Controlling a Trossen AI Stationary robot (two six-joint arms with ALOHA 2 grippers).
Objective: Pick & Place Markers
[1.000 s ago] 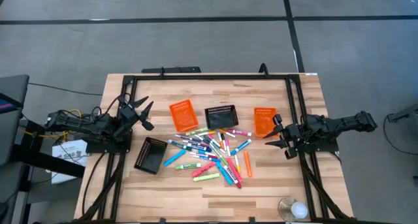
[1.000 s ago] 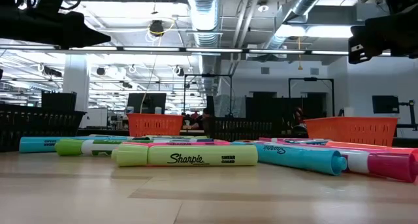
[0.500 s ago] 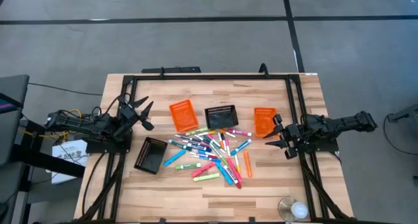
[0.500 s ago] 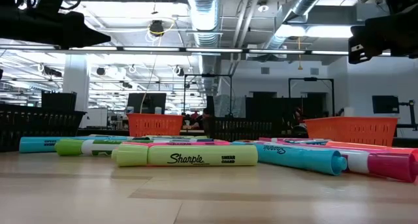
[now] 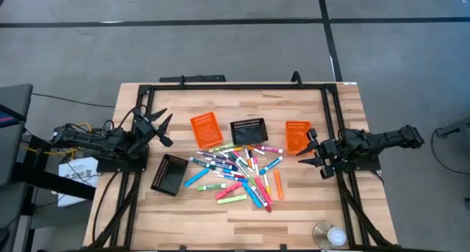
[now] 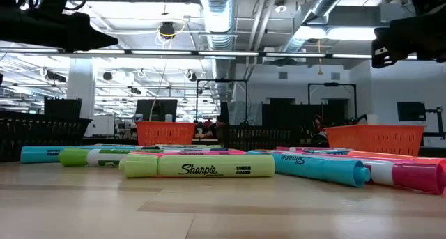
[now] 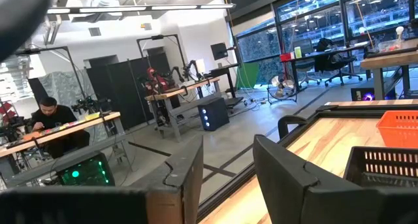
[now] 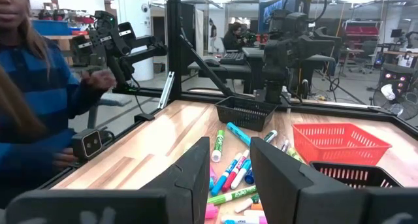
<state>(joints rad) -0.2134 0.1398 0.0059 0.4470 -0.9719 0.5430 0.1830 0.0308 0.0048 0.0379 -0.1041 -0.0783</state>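
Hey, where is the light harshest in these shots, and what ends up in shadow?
Low view: ceiling lights glare, the arms above are black shapes, markers well lit. High view: table evenly lit, soft shadows. Right wrist view: right claw dark in the foreground.

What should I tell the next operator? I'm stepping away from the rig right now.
Left gripper: open, empty, raised at the table's left edge.
Right gripper: open, empty, raised at the right edge beside an orange basket.
Markers: all loose in a pile mid-table.
Baskets: a second orange one and a black one behind the pile, another black one left of it; all look empty.
Done: nothing.
Left: every marker.
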